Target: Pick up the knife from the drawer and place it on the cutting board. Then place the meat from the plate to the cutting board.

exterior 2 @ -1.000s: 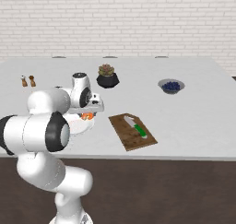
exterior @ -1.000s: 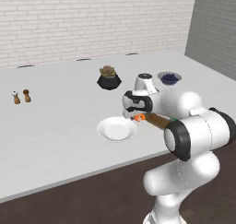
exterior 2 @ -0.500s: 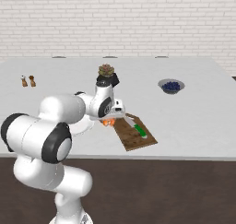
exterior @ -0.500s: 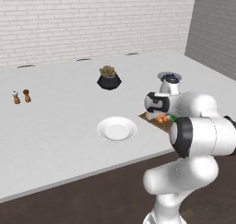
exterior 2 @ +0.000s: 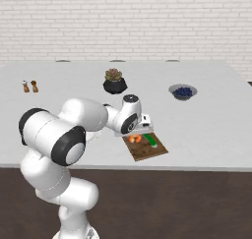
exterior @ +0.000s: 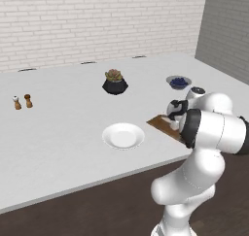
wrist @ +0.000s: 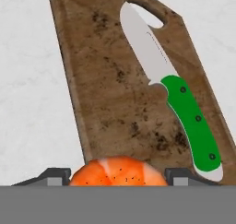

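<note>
Brown and worn, the cutting board [wrist: 120,94] lies flat on the white counter [wrist: 27,80], near its front edge in the right base view. In the hand view its long axis runs from the bottom of the picture up and slightly left, with the handle cut-out at the far end. The knife [wrist: 177,94] rests flat on the board along its right side, roughly parallel to the board's length: the bright green handle sits at the near end, and the pale blade points away toward the cut-out, its tip just reaching over that opening.

The gripper [wrist: 119,174] hovers over the near end of the board, and the meat [wrist: 119,174], an orange-red lump, sits between the two dark fingertips [wrist: 57,176]; the jaws are clamped on it from either side. In the right base view the meat [exterior 2: 135,138] shows just under the hand, over the board's [exterior 2: 145,149] left part, with the knife [exterior 2: 152,140] to its right. Whether the meat touches the wood cannot be told.

The plate [exterior: 123,135] stands bare on the counter, left of the board [exterior: 160,123] in the left base view. Farther back are a pale bowl of dark blue berries [exterior 2: 182,92], a potted plant [exterior 2: 114,80], and two small shakers [exterior 2: 29,86]
</note>
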Motion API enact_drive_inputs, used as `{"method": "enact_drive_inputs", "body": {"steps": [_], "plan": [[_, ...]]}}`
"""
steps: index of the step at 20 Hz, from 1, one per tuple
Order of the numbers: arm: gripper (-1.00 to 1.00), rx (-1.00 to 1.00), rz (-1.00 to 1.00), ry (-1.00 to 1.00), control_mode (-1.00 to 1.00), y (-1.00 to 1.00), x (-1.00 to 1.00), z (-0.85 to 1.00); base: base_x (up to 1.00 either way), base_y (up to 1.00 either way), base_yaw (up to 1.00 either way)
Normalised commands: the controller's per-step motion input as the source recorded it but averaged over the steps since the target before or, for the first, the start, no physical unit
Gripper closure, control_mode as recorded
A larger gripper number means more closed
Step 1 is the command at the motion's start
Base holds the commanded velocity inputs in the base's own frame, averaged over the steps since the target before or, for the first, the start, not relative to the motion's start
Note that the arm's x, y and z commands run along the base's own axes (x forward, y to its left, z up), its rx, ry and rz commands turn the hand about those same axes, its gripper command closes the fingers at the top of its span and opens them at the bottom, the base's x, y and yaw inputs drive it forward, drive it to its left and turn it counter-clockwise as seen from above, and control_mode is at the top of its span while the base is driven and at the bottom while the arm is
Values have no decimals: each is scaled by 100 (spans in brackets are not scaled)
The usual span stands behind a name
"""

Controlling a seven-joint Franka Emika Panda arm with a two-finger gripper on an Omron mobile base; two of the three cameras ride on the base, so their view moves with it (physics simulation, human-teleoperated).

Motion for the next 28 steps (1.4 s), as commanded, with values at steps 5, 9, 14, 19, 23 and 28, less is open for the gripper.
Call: {"method": "enact_drive_inputs", "body": {"steps": [5,9,14,19,23,28], "plan": [[100,-2,0,0,-100,-16,0,-28,0,0,0],[-100,-6,0,0,-100,0,17,-24,0,0,0],[-100,-2,0,-5,-100,-1,27,-4,0,0,0],[-100,0,0,-5,-100,2,1,21,0,0,0],[-100,0,0,0,-100,28,-43,95,0,0,0],[-100,0,0,7,-100,78,-56,100,0,0,0]]}}
